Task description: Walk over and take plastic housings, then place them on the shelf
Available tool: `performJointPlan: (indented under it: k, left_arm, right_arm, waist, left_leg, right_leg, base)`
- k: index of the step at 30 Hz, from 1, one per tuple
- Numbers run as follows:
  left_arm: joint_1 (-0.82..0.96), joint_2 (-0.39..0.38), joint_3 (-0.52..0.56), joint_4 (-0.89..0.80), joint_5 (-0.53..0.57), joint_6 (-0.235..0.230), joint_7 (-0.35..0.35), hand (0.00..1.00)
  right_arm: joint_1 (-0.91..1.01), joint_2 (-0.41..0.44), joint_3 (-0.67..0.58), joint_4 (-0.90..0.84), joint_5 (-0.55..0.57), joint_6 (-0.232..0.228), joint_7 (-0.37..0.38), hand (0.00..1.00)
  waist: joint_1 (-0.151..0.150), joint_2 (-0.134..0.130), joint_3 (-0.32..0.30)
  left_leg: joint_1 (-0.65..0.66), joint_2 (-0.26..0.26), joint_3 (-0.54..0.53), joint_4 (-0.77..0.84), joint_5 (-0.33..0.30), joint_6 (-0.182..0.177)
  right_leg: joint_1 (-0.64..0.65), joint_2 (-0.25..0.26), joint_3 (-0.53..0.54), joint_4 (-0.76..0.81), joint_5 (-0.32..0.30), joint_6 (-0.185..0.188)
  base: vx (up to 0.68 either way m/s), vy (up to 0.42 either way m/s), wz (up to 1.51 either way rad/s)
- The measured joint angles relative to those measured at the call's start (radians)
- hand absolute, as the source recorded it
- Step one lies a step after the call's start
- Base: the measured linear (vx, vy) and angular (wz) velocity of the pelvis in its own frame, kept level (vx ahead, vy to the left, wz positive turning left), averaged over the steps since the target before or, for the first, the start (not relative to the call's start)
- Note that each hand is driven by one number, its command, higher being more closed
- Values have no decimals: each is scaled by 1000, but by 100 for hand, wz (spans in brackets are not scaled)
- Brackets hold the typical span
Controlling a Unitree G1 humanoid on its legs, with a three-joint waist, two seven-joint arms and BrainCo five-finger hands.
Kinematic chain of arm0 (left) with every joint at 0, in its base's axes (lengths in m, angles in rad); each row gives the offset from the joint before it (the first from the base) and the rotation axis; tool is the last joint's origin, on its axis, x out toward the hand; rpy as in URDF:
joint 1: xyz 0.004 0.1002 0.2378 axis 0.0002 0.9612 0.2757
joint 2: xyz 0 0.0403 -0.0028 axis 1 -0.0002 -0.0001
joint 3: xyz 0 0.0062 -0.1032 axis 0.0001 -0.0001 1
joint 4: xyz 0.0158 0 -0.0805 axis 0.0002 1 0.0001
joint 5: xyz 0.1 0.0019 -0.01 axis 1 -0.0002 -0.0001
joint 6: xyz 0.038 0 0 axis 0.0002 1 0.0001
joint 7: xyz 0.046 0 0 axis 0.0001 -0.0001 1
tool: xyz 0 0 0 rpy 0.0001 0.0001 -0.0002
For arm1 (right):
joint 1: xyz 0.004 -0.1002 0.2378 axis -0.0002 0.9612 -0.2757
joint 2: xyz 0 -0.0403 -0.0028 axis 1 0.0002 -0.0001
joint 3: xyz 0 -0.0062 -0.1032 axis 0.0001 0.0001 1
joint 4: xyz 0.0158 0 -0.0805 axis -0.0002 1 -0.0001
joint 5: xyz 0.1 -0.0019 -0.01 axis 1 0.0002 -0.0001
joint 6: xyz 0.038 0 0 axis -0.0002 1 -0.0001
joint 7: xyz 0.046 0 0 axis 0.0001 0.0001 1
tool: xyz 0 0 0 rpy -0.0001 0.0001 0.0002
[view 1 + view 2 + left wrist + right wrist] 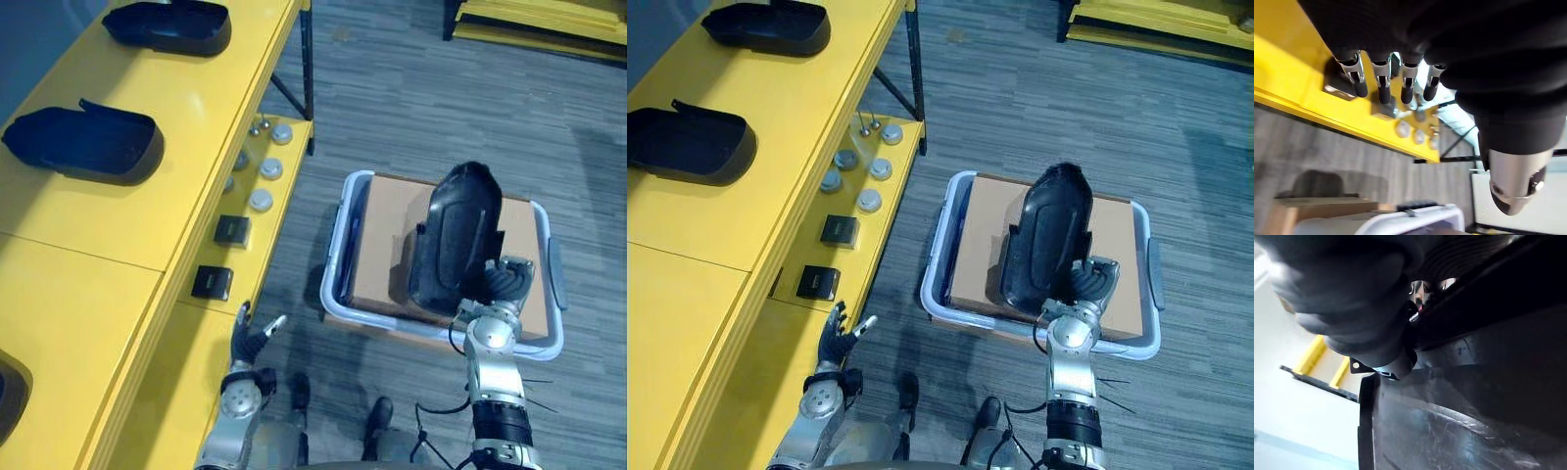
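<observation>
Right hand (pixel 502 281) clamped on one black plastic housing (pixel 458 235) above white crate (pixel 338 257); wrist view adds its scratched surface. Left hand (pixel 250 341) fingers straight, near yellow shelf (pixel 196 108); three shelf housings: near (pixel 88 142), middle, far (pixel 171 24)

no readable text anywhere, nothing legible on the black plastic housing (pixel 456 240), yellow shelf (pixel 196 108), cardboard box (pixel 382 245)

On the yellow shelf (pixel 201 103) lie a near black housing (pixel 88 144), a middle one and a far black housing (pixel 171 26), and a white tub (pixel 336 266) sits on the grey floor (pixel 411 88) beside it.
</observation>
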Motion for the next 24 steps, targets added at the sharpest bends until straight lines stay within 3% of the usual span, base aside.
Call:
performJointPlan:
  k: [3,7,15,24]
  left_arm:
    - [-7,1,-33,-121,-14,-31,0,0]
    - [-56,16,-107,-220,-26,-36,-2,0]
    - [-192,17,-243,-226,-40,-23,1,0]
    - [-267,-3,-246,-169,-37,9,112,0]
  right_arm:
    - [4,0,61,-62,-47,-15,2,100]
    - [14,-1,146,-172,-99,-33,15,100]
    - [11,11,371,-249,-107,-73,50,100]
    - [9,31,437,-277,-92,-72,38,100]
  waist:
    - [-7,2,-14]
    - [-9,3,-34]
    - [-11,3,-94]
    - [-11,-1,-143]
  left_leg:
    - [6,0,0,0,0,0]
    - [17,2,2,0,0,0]
    - [24,6,16,0,0,0]
    - [31,8,28,0,0,0]
  right_leg:
    - [6,0,0,0,0,0]
    - [15,2,2,0,0,0]
    - [14,5,17,2,0,-1]
    - [15,6,29,3,3,-4]
  base:
    - [0,0,0]
    - [0,0,0]
    - [2,3,-5]
    - [1,9,-3]
